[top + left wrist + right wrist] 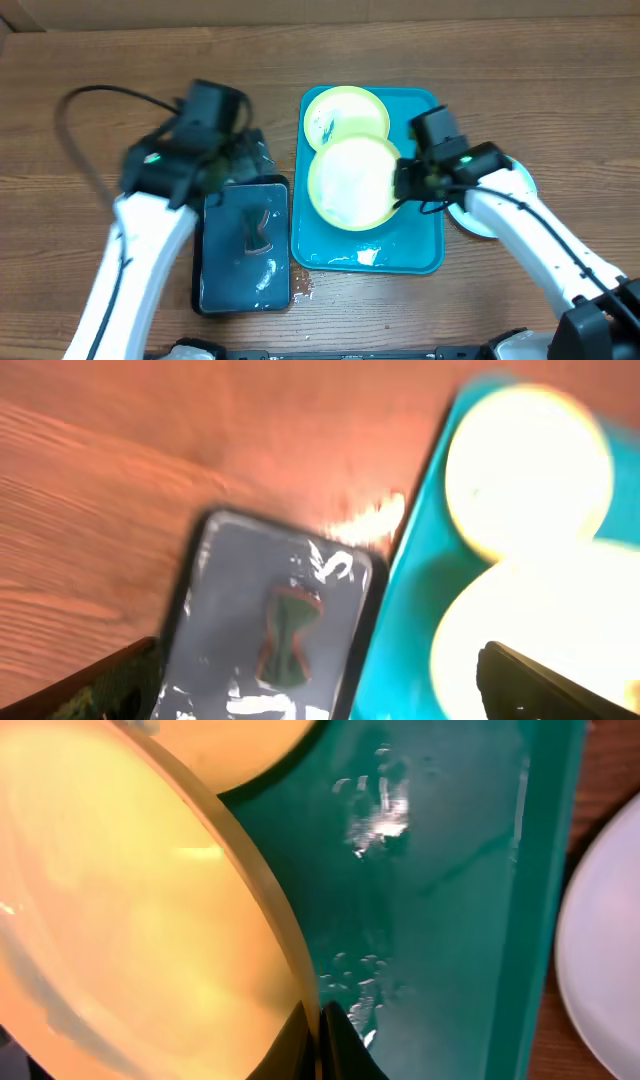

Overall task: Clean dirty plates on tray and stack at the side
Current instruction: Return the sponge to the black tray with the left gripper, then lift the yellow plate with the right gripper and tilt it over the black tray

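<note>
The turquoise tray (420, 250) lies mid-table and holds one yellow-green plate, with another held up above it. The far plate (345, 112) lies flat and has a teal smear on its face. The near plate (352, 182) overlaps it. My right gripper (402, 182) is shut on the near plate's right rim; in the right wrist view its fingers (318, 1020) pinch the rim of that plate (130, 920) over the wet tray (450, 920). My left gripper (235, 160) is open and empty above the dark basin (197, 260); its fingers (320, 685) are spread wide. A pale plate (478, 218) lies on the table right of the tray.
The dark basin (220, 590) holds water and a dark green and red hourglass-shaped scrubber (288, 635). Water is spilled on the table by the tray's front left corner (303, 285). A black cable (100, 95) loops at the back left. The pale plate's edge (600, 950) shows beside the tray.
</note>
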`<action>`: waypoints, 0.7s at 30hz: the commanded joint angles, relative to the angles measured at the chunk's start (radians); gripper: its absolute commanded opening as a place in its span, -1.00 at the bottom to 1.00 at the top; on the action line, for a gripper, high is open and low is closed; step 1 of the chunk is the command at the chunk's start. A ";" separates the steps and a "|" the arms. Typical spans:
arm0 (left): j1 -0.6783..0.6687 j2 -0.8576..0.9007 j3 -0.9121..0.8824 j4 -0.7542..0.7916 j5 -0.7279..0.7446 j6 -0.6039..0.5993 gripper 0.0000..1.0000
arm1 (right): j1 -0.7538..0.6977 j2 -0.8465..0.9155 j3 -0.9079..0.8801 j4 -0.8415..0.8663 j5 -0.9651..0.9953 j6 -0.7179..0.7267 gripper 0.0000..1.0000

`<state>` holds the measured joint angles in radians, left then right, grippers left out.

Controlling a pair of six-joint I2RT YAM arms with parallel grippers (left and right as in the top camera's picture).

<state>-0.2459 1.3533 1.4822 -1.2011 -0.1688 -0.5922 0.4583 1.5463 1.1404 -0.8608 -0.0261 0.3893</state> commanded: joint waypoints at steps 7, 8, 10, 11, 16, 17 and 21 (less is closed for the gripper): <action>0.203 -0.097 0.065 -0.011 -0.067 0.021 1.00 | 0.387 -0.016 0.034 0.091 0.303 0.005 -0.92; 0.222 -0.098 0.065 -0.013 -0.063 0.020 0.99 | 0.430 -0.016 0.034 0.102 0.357 0.007 -0.92; 0.252 -0.098 0.065 -0.014 -0.047 0.021 1.00 | 0.495 -0.016 0.034 0.130 0.439 0.007 -0.92; 0.261 -0.097 0.065 -0.014 -0.044 0.021 1.00 | 0.520 -0.016 0.034 0.146 0.475 0.007 -0.92; 0.270 -0.097 0.065 -0.015 -0.045 0.021 1.00 | 0.615 -0.016 0.034 0.250 0.646 -0.012 -0.92; 0.270 -0.097 0.064 -0.015 -0.045 0.021 1.00 | 0.623 -0.016 0.034 0.272 0.656 -0.036 -0.92; 0.270 -0.097 0.064 -0.016 -0.044 0.021 0.99 | 0.635 -0.016 0.034 0.384 0.659 -0.142 -0.92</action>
<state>0.0204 1.2652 1.5280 -1.2137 -0.2134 -0.5919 1.0874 1.5463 1.1408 -0.5171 0.5552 0.3233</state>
